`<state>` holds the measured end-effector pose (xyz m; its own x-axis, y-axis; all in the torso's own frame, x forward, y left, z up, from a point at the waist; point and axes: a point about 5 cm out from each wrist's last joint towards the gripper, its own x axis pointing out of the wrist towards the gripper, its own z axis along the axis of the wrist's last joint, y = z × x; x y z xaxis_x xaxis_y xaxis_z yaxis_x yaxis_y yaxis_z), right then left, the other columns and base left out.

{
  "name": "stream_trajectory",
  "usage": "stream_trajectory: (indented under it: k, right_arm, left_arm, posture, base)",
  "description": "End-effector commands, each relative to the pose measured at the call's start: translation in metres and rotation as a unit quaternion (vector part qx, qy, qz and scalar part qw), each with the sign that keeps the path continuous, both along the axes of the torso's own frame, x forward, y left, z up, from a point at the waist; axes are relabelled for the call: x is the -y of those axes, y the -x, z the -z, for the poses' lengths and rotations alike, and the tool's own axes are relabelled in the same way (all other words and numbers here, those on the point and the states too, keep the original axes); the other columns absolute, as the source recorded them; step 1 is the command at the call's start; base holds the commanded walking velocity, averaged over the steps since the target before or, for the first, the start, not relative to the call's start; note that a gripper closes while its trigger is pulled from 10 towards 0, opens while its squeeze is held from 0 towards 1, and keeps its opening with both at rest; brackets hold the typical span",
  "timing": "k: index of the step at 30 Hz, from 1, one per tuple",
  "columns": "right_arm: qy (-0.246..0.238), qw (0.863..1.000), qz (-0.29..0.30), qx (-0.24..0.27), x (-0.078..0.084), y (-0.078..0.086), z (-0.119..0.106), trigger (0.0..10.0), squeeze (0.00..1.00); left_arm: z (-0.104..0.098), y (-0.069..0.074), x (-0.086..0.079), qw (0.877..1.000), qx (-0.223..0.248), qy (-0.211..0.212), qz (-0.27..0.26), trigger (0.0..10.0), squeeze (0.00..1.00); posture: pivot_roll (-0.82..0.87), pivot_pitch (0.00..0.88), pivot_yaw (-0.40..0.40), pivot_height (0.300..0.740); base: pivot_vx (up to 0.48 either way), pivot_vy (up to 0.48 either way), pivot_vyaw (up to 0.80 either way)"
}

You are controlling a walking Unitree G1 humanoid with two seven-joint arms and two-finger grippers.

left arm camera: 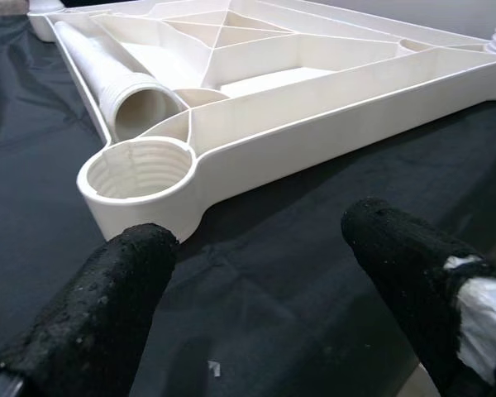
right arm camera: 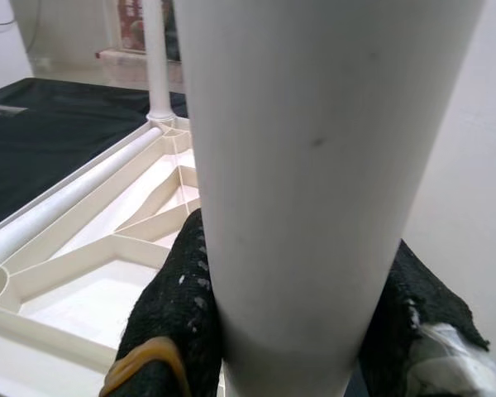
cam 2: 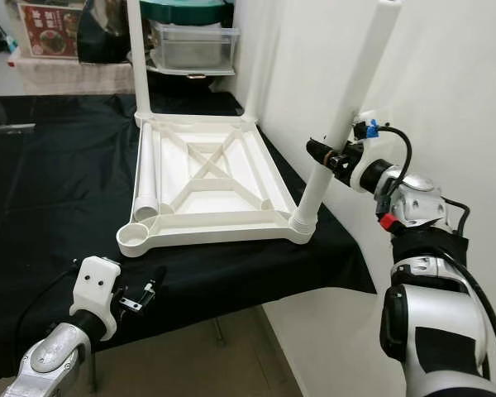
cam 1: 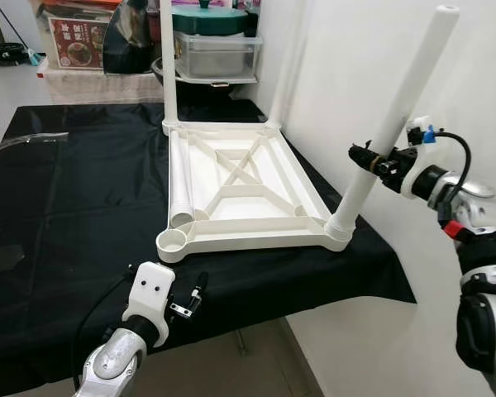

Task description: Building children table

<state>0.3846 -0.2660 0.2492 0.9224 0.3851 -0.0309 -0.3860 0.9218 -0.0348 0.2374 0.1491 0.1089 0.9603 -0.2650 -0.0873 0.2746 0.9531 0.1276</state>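
The right gripper (cam 1: 370,157) clamps a table leg (cam 1: 394,121) upright in the near-right socket of the upturned tabletop (cam 1: 241,192). Left wrist view shows the spread left gripper (left arm camera: 256,289) facing the empty corner socket (left arm camera: 138,169).

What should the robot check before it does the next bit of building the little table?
1. Right tool gripping the near right leg: ok, fingers shut around it.
2. That leg straight in its corner socket: ok, it stands about upright.
3. Far left leg standing in its corner: ok.
4. Near left socket free for a leg: ok, empty.
5. Spare leg ready: ok, lying inside the upside-down tabletop.
6. Left tool free: ok, open, near the table edge on the black cloth.
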Motion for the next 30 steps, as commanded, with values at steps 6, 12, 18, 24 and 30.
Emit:
stream_trajectory:
  k: [6, 12, 18, 24, 30]
  right_arm:
    - [0.002, 0.988, 0.109, -0.11, -0.014, -0.008, 0.046, 0.0, 0.0]
    - [-0.034, 0.975, 0.177, -0.127, -0.033, -0.011, 0.056, 0.0, 0.0]
    - [-0.044, 0.956, 0.254, -0.138, -0.061, -0.006, 0.073, 0.0, 0.0]
    - [-0.075, 0.927, 0.336, -0.15, -0.096, 0.006, 0.087, 0.0, 0.0]
    - [-0.076, 0.927, 0.333, -0.157, -0.116, 0.009, 0.084, 0.0, 0.0]
  left_arm:
    - [0.002, 0.003, 0.003, 1.0, -0.003, -0.003, 0.004, 10.0, 0.0]
    - [0.003, 0.003, 0.004, 1.0, -0.004, -0.001, 0.004, 10.0, 0.0]
    - [0.003, 0.002, 0.005, 1.0, -0.004, 0.0, 0.004, 10.0, 0.0]
    - [0.004, 0.002, 0.007, 1.0, -0.005, 0.001, 0.001, 10.0, 0.0]
    - [0.004, 0.001, 0.009, 1.0, -0.005, 0.001, 0.003, 10.0, 0.0]
  posture:
    - [0.02, 0.0, -0.135, 0.74]
    - [0.02, 0.0, -0.134, 0.74]
    - [0.02, 0.0, -0.138, 0.74]
    - [0.01, 0.0, -0.139, 0.74]
    - [0.01, 0.0, -0.141, 0.74]
  base:
    - [0.0, 0.0, 0.0]
    - [0.0, 0.0, 0.0]
    - [0.0, 0.0, 0.0]
    - [0.0, 0.0, 0.0]
    - [0.0, 0.0, 0.0]
